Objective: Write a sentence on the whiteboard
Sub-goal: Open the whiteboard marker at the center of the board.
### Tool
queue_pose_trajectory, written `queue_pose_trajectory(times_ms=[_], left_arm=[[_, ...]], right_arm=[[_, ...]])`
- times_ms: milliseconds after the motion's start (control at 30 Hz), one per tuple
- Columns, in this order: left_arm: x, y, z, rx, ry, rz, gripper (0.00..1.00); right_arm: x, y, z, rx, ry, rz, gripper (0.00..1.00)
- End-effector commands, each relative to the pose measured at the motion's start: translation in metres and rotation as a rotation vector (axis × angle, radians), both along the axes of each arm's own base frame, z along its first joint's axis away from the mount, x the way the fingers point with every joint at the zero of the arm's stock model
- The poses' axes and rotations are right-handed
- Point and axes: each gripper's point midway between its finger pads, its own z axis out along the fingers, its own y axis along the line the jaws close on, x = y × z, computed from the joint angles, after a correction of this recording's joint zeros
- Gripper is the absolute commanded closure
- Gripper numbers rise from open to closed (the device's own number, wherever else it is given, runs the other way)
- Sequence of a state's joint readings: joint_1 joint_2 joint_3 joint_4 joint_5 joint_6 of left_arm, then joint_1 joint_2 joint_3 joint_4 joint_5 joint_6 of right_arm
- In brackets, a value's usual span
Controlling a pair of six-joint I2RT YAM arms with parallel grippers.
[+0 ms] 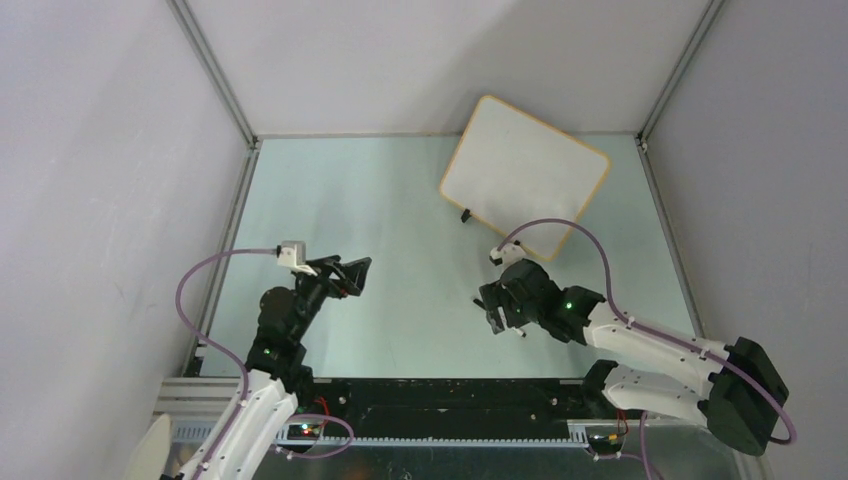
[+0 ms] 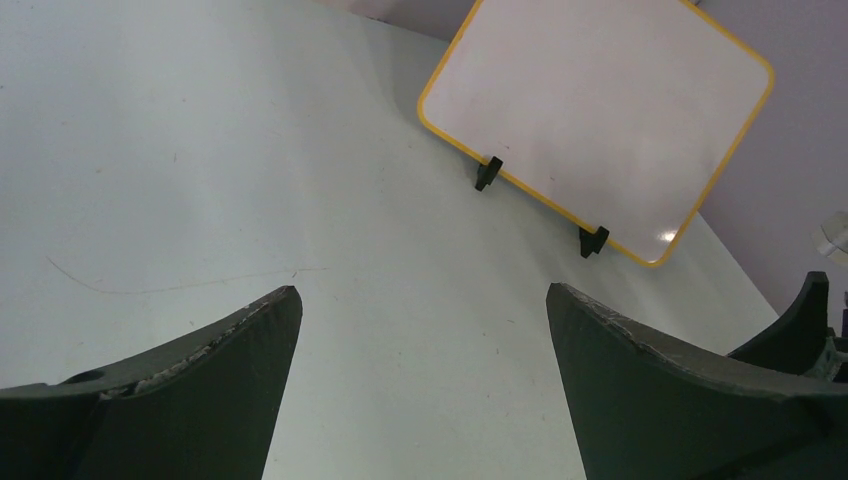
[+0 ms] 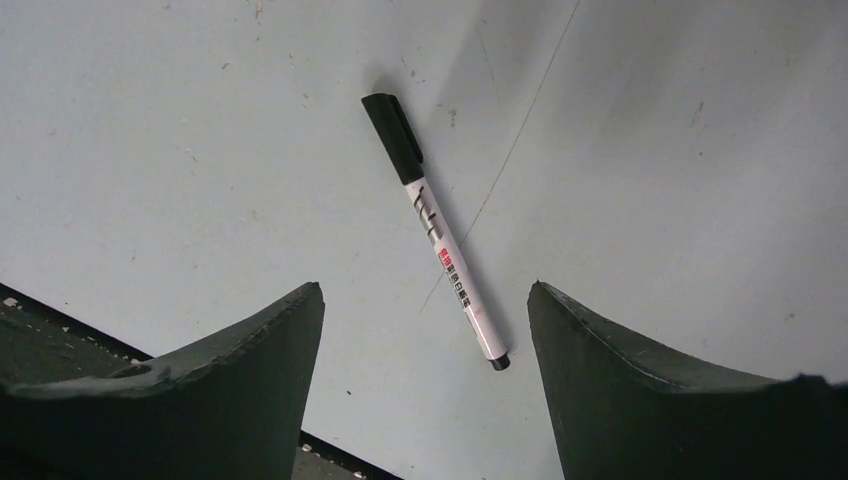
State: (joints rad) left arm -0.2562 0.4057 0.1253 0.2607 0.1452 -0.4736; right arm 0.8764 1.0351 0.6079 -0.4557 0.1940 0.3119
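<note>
The whiteboard [image 1: 525, 175] stands tilted at the back right on black feet [image 2: 487, 175], with an orange rim and a blank white face [image 2: 600, 110]. No sentence is in view on it. A white marker [image 3: 440, 235] with a black cap lies flat on the table, its tail end between the fingers of my right gripper [image 3: 425, 290]. That gripper [image 1: 503, 322] is open, points down over the marker and hides its middle in the top view. My left gripper [image 1: 355, 270] hovers at the left, open and empty [image 2: 422, 295], facing the board.
The pale green table [image 1: 400, 220] is boxed in by grey walls with aluminium posts [image 1: 215, 70] at the back corners. A black rail [image 1: 450, 400] with the arm bases runs along the near edge. Purple cables loop off both wrists.
</note>
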Motion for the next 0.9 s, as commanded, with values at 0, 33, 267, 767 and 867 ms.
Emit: queue_pose_trajectory(times_ms=[0,33,267,767,867], left_arm=[[0.001,0.003,-0.007,-0.027,0.057,0.031,0.01],[0.0,0.006,-0.014,-0.019,0.094,0.049,0.01],[-0.01,-0.001,-0.023,-0.012,0.16,0.0,0.01],[-0.018,-0.014,-0.016,-0.025,0.082,-0.092,0.01],[-0.019,-0.02,-0.017,-0.035,0.089,-0.127,0.01]], right_arm=[[0.004,0.004,0.01,0.014,0.029,-0.01,0.22],[0.002,0.003,0.007,-0.002,0.044,-0.012,0.23],[0.003,0.005,-0.011,-0.044,0.115,-0.026,0.24],[0.01,0.002,-0.046,-0.118,0.232,-0.111,0.5],[0.008,0.006,-0.057,-0.138,0.263,-0.104,0.61]])
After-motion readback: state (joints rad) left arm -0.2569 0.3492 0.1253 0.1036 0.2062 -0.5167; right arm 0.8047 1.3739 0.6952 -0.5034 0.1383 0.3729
